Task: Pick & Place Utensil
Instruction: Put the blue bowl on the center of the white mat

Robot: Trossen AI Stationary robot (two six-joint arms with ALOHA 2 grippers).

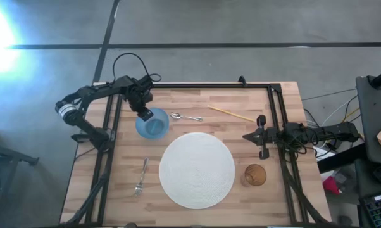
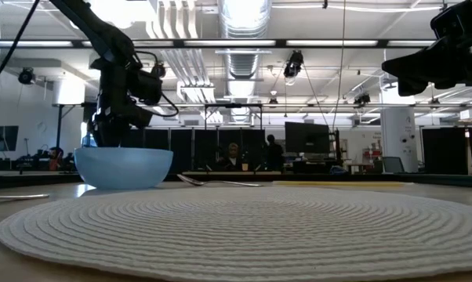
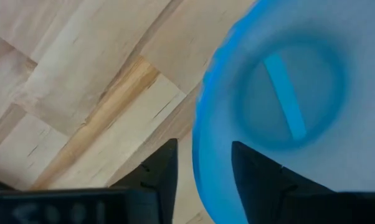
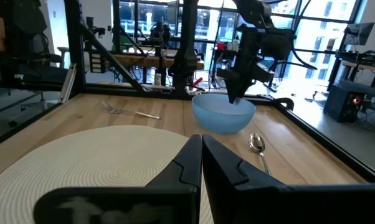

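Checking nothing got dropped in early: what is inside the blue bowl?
The blue bowl looks empty: no utensil in it, only a light streak on its bottom. The left gripper straddles its rim, hiding a small part of the inside.

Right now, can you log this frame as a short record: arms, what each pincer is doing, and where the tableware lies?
left pincer: straddling the rim of the blue bowl, one finger inside, one outside
right pincer: shut, empty, waiting at the table's right edge
placemat: round, woven, mid-table
spoon: beside the bowl
fork: left of placemat
chopstick: far side
amber cup: right of placemat
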